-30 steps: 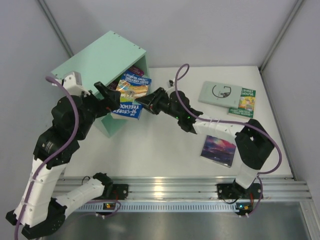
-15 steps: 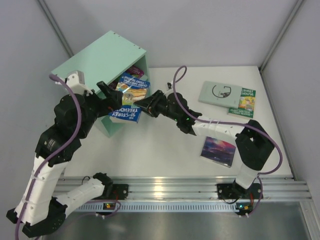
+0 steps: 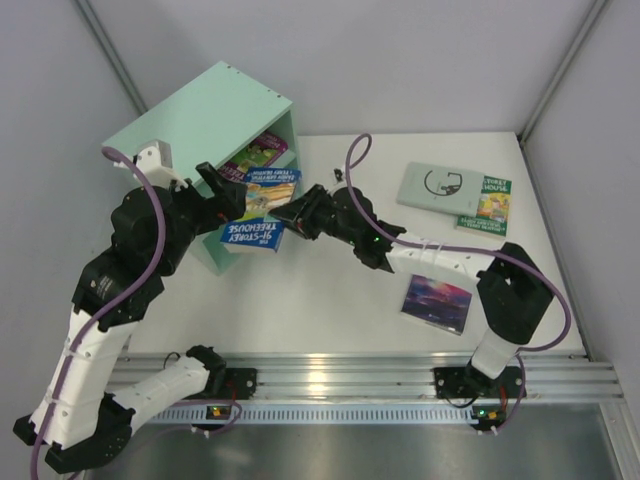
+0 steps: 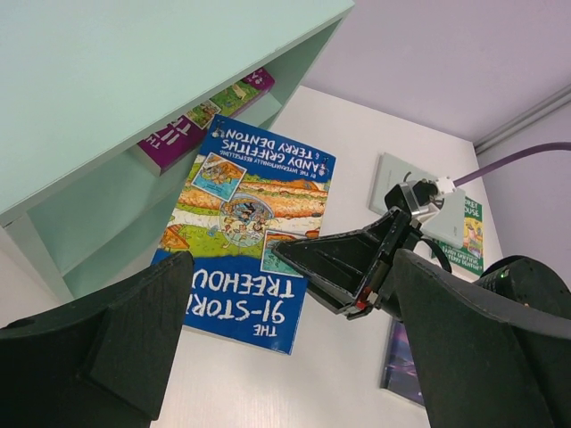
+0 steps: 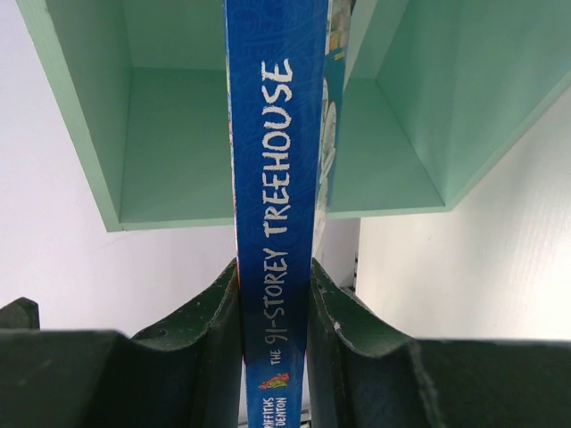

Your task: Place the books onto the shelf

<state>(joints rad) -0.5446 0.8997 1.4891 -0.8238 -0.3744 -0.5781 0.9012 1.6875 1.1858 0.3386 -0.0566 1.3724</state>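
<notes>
Before the shelf [image 3: 205, 110], right gripper [image 3: 292, 212] clamps blue book [image 3: 255, 212], long axis pointing shelfward; left gripper [image 3: 220, 195] gapes.

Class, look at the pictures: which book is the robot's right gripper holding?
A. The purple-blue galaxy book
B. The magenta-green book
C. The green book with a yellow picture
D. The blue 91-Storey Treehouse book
D: in the right wrist view, the right gripper is clamped on the blue spine of the 91-Storey Treehouse book, held in front of the mint-green shelf.
</notes>
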